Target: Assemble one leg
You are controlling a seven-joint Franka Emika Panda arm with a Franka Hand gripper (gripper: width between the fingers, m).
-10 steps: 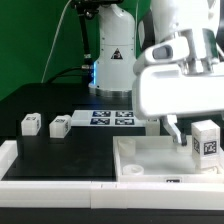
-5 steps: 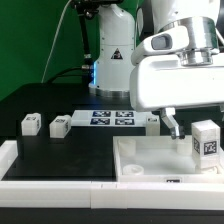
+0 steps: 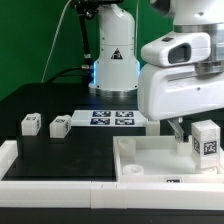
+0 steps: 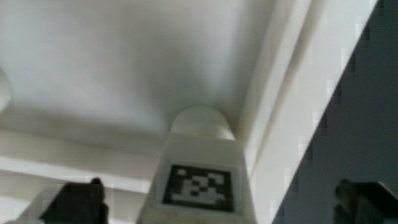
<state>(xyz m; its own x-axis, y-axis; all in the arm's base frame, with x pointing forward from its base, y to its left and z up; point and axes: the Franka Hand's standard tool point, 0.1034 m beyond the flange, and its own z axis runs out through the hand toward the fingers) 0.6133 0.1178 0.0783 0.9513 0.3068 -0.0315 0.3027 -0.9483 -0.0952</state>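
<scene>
A leg (image 3: 207,140), a small white block with a black-and-white tag, stands upright in the near right corner of the large flat white square piece (image 3: 150,158). In the wrist view the same leg (image 4: 205,165) stands between my two dark fingertips (image 4: 80,200), with a gap on each side. My gripper (image 4: 222,205) is open and holds nothing. In the exterior view one finger (image 3: 177,130) hangs just beside the leg on the exterior view's left; the other finger is hidden. Two more legs (image 3: 31,124) (image 3: 59,126) lie at the left.
The marker board (image 3: 112,118) lies at the back middle of the black table. A white rail (image 3: 60,165) runs along the front edge. The arm's base (image 3: 113,60) stands behind the marker board.
My gripper has risen slightly, and the wrist has turned. The legs have not moved.
</scene>
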